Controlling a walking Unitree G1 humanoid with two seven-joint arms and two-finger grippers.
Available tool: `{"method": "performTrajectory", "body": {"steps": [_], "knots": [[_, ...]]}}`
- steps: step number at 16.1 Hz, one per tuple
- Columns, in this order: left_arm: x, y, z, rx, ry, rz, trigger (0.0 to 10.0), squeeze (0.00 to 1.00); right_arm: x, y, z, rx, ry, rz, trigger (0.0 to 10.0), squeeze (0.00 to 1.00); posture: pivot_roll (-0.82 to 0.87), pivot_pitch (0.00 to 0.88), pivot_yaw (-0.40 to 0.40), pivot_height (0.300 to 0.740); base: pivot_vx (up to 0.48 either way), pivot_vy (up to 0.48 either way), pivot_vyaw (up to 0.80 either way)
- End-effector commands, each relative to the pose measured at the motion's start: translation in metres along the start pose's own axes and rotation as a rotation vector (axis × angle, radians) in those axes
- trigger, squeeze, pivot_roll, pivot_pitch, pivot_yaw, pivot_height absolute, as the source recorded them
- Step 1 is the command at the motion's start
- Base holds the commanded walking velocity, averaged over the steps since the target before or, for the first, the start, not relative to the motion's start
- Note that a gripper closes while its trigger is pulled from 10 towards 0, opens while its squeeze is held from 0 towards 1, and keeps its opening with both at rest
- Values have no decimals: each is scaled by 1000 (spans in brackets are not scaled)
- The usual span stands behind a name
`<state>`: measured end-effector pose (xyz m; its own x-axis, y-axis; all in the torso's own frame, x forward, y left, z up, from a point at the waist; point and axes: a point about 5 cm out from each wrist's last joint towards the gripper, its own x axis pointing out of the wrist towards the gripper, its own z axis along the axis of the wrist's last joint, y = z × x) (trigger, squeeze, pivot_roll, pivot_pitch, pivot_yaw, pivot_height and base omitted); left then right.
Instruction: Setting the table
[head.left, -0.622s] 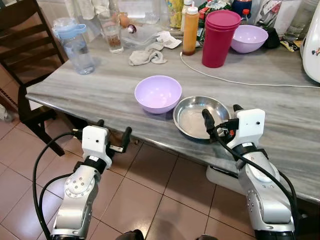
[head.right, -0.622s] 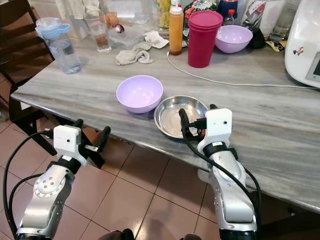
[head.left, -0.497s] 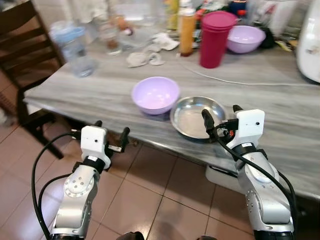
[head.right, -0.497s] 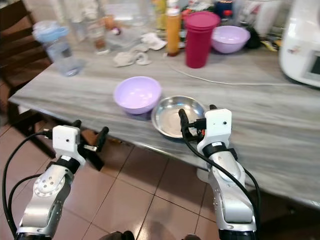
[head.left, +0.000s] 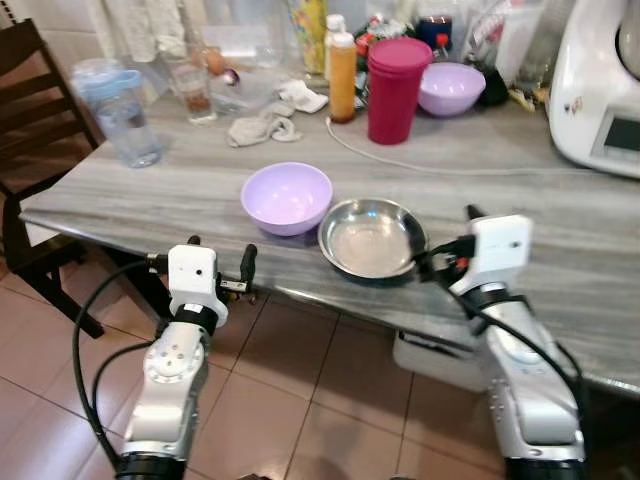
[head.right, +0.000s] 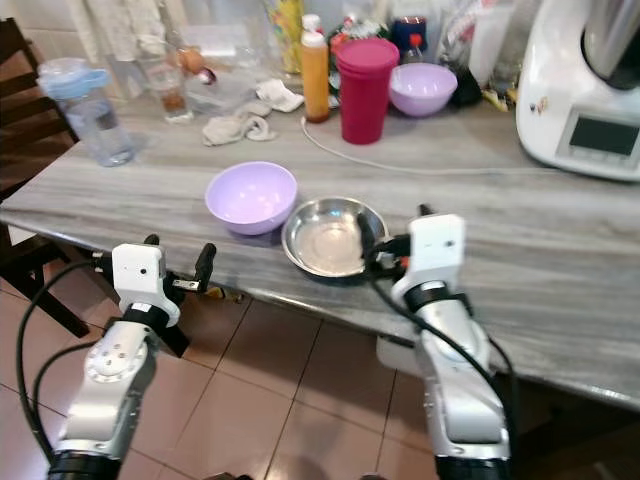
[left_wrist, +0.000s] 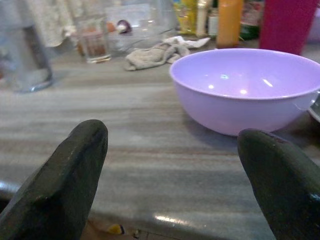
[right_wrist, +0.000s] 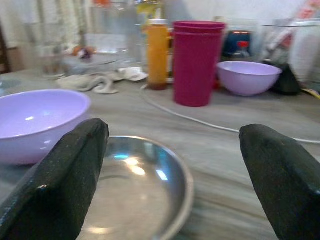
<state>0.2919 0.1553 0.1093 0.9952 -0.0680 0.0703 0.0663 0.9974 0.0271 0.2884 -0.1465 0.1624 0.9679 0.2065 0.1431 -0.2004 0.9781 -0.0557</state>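
A lilac bowl (head.left: 287, 197) and a shallow steel bowl (head.left: 372, 238) sit side by side near the front edge of the grey marble table (head.left: 150, 190). My right gripper (head.left: 447, 240) is open and level with the steel bowl's right rim, one finger at the rim and the other over the tabletop. The right wrist view looks across the steel bowl (right_wrist: 135, 185) between its spread fingers (right_wrist: 60, 185). My left gripper (head.left: 222, 262) is open just off the table's front edge, left of the lilac bowl (left_wrist: 247, 87) and apart from it.
At the back stand a water bottle (head.left: 113, 110), a glass (head.left: 190, 92), a crumpled cloth (head.left: 262, 125), an orange bottle (head.left: 342, 75), a magenta tumbler (head.left: 393, 88) and a second lilac bowl (head.left: 451, 88). A white appliance (head.left: 610, 90) and its cable (head.left: 440, 165) occupy the right. A dark chair (head.left: 40, 150) is at left.
The whole view has shifted and now takes in more of the white appliance. My right gripper's inner finger, earlier over the steel bowl's middle, now sits at its right rim.
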Motion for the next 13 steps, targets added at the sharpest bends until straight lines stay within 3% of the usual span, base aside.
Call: {"method": "performTrajectory", "body": {"steps": [1,7,13], "knots": [[1,1,-1,-6,-5,34,10000,0,2,1,-1,11,2,16,10000,0,-206,33,25,740,0,0,0],[13,-11,-1,-41,-38,51,10000,0,4,-5,-4,-56,31,31,10000,0,-240,6,-65,740,0,0,0],[4,-14,-5,-37,-33,49,10000,0,-2,-11,8,-149,-33,-31,10000,0,-270,37,-8,740,0,0,0]]}}
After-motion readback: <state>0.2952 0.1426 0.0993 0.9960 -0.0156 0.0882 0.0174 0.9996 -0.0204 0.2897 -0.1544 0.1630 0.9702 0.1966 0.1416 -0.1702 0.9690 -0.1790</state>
